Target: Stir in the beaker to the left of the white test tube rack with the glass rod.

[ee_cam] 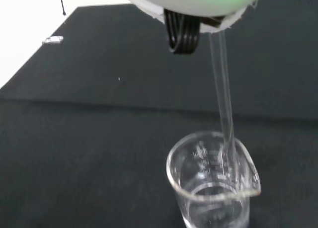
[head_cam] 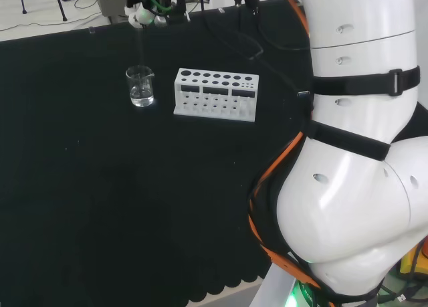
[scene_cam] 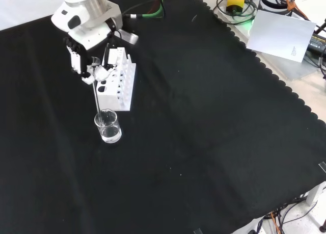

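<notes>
A small clear glass beaker (head_cam: 140, 86) holding a little clear liquid stands on the black cloth, left of the white test tube rack (head_cam: 216, 93) in the head view. In the front view the beaker (scene_cam: 108, 126) sits in front of the rack (scene_cam: 117, 85). The hand (scene_cam: 91, 66) hovers above the beaker, its fingers curled round the top of a thin glass rod (scene_cam: 96, 99). The rod (ee_cam: 223, 104) hangs nearly upright and its lower end dips inside the beaker (ee_cam: 213, 181), close to the rim. In the head view the hand (head_cam: 150, 11) is at the top edge.
The arm's white links (head_cam: 361, 153) take up the right of the head view. Cables and a sheet of paper (scene_cam: 282, 34) lie beyond the cloth's scalloped edge in the front view. Bare black cloth (scene_cam: 204, 142) surrounds the beaker and rack.
</notes>
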`<state>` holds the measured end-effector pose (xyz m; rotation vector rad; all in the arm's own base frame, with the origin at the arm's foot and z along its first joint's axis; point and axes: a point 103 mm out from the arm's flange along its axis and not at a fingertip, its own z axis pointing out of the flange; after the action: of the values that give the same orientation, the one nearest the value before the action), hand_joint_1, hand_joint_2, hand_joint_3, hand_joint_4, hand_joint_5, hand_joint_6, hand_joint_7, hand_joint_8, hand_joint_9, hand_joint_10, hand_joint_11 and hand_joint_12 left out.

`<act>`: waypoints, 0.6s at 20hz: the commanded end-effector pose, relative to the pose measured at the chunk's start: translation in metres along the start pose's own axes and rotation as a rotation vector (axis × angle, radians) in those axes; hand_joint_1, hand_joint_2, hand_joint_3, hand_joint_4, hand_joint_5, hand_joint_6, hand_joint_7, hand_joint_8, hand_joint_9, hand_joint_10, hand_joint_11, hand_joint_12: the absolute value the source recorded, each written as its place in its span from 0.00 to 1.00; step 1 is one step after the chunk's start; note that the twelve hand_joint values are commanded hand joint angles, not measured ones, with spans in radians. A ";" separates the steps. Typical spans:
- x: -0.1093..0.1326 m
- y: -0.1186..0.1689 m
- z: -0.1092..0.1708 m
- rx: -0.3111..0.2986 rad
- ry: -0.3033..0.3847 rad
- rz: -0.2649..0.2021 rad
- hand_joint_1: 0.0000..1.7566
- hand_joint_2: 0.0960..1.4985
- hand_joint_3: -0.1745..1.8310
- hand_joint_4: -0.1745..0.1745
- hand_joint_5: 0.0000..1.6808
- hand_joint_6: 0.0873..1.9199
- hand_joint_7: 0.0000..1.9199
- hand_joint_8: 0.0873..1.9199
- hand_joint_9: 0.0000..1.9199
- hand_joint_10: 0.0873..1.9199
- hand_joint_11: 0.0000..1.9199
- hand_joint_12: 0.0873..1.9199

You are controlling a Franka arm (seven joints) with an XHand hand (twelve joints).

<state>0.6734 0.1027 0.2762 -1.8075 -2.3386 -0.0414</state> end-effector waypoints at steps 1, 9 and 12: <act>-0.004 -0.022 0.010 0.048 -0.011 -0.001 0.74 0.42 0.45 0.00 0.71 0.25 0.60 0.60 0.88 0.41 0.82 0.37; 0.004 -0.011 0.019 0.024 0.042 -0.023 0.74 0.41 0.45 0.00 0.71 0.25 0.60 0.61 0.88 0.42 0.82 0.37; 0.006 -0.003 0.020 0.021 0.054 -0.027 0.74 0.41 0.45 0.00 0.71 0.25 0.60 0.61 0.88 0.42 0.82 0.37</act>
<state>0.6561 0.1036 0.2596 -1.7627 -2.3186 -0.0278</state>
